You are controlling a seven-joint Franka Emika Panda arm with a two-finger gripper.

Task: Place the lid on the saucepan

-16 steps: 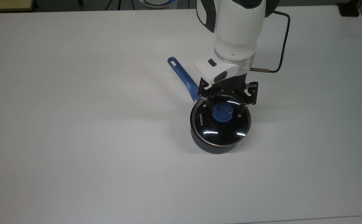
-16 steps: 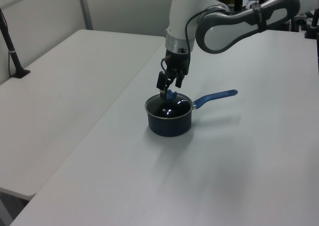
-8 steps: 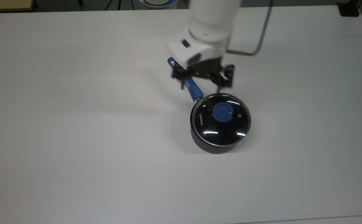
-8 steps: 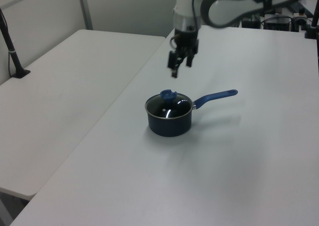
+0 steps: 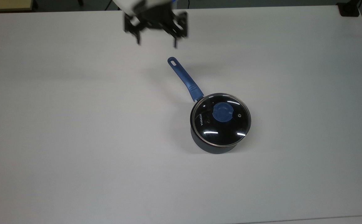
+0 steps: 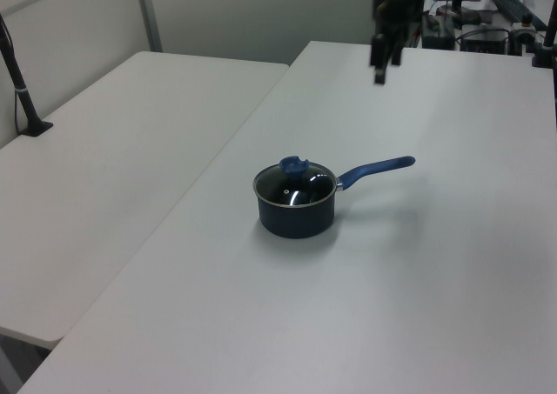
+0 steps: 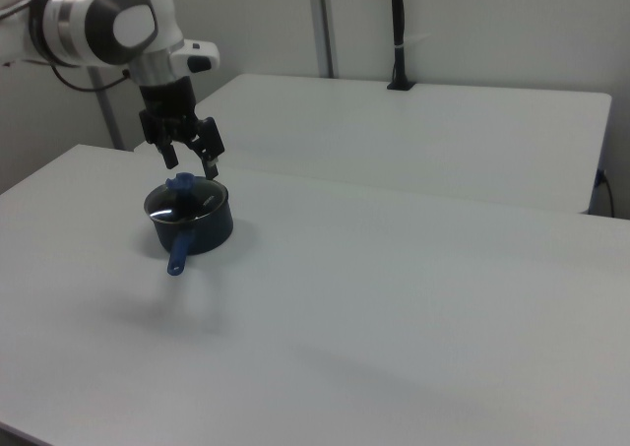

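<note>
On saucepan (image 5: pixel 213 146): lid (image 5: pixel 221 124) marked "KONKA"; gripper (image 5: pixel 156 42) raised, fingers apart, empty

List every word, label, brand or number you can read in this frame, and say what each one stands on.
"KONKA": white letters on the glass of the lid, toward the top view's left, reading sideways. The lid sits on the saucepan.

In the left view and the right view the lettering is too small to read. No other text is readable.
</note>
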